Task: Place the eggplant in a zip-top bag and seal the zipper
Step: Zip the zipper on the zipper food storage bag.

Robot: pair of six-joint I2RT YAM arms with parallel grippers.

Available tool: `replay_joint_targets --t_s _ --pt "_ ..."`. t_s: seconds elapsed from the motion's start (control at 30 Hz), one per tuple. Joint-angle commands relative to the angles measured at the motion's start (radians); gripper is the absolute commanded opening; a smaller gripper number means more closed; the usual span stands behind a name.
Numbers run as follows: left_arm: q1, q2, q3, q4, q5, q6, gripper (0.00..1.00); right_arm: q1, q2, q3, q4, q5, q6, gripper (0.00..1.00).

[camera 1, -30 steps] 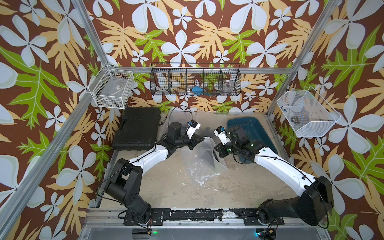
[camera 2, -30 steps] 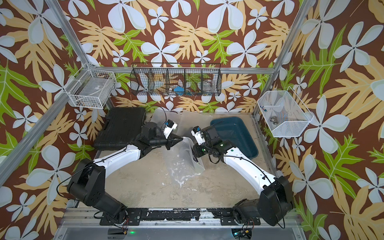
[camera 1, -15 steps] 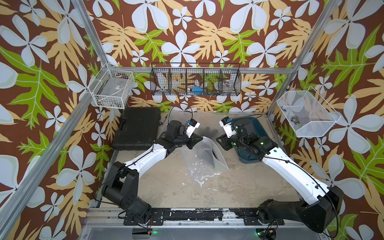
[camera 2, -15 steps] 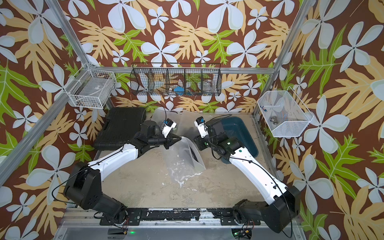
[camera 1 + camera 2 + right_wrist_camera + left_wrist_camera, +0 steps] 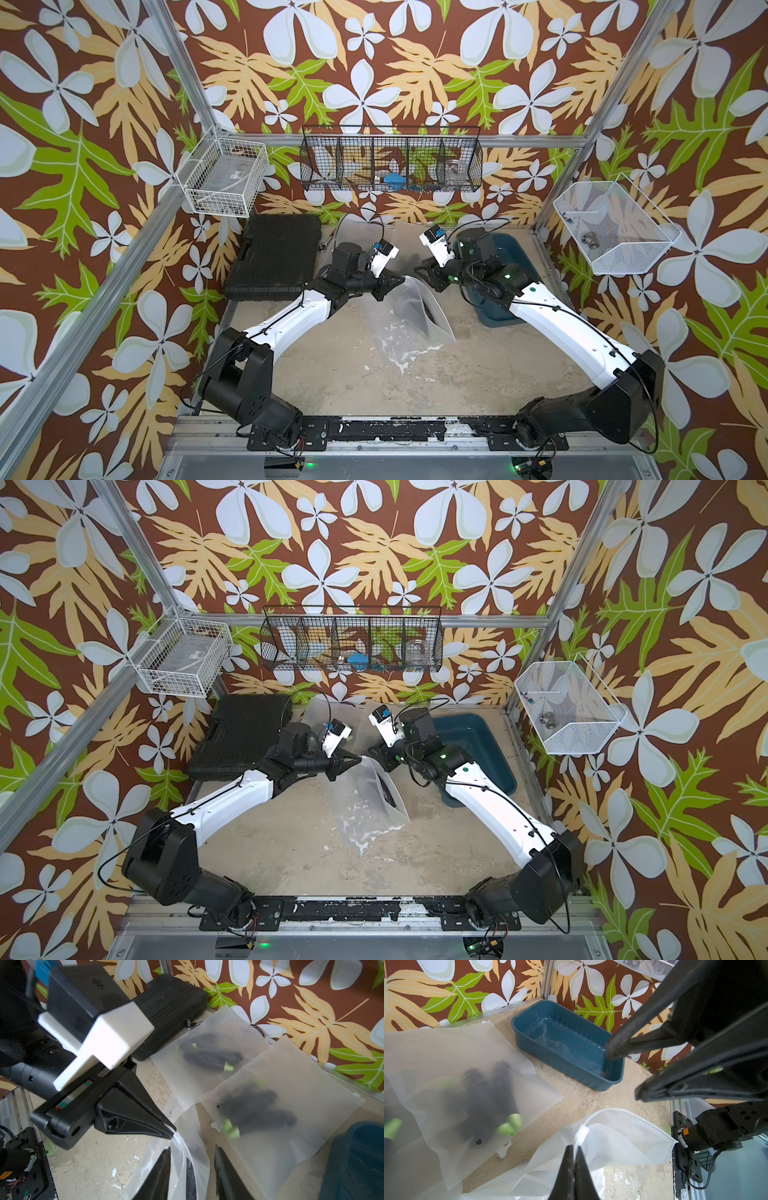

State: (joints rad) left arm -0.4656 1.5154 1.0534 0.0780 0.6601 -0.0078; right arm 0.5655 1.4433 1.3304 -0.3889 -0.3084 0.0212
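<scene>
Pinching the top corner of the zip-top bag (image 5: 401, 332), the left hand (image 5: 573, 1152) is pressed together on the film and holds that corner up off the surface (image 5: 332, 365). The bag mouth gapes and the zipper is unsealed. The eggplant (image 5: 422, 309) shows as a dark shape inside the bag, near its open edge. The right hand (image 5: 192, 1148) sits at the bag's rim, fingers apart, gripping nothing. Other frosted bags (image 5: 291, 1076) with dark contents lie behind, and a blue tub (image 5: 560, 1062) stands beside them.
</scene>
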Motion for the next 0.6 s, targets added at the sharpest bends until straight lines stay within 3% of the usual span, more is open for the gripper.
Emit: replay_joint_targets --t_s 0.0,0.43,0.57 --pt "0.001 -0.009 0.000 -0.005 0.018 0.005 0.00 0.006 0.013 -0.002 0.022 -0.039 -0.021 0.36" --pt "0.001 0.000 0.007 0.009 0.043 -0.011 0.00 0.022 0.061 -0.016 0.050 -0.052 -0.021 0.30" --pt "0.001 0.000 0.004 0.011 0.038 -0.009 0.00 0.027 0.068 -0.017 0.039 -0.047 -0.029 0.22"
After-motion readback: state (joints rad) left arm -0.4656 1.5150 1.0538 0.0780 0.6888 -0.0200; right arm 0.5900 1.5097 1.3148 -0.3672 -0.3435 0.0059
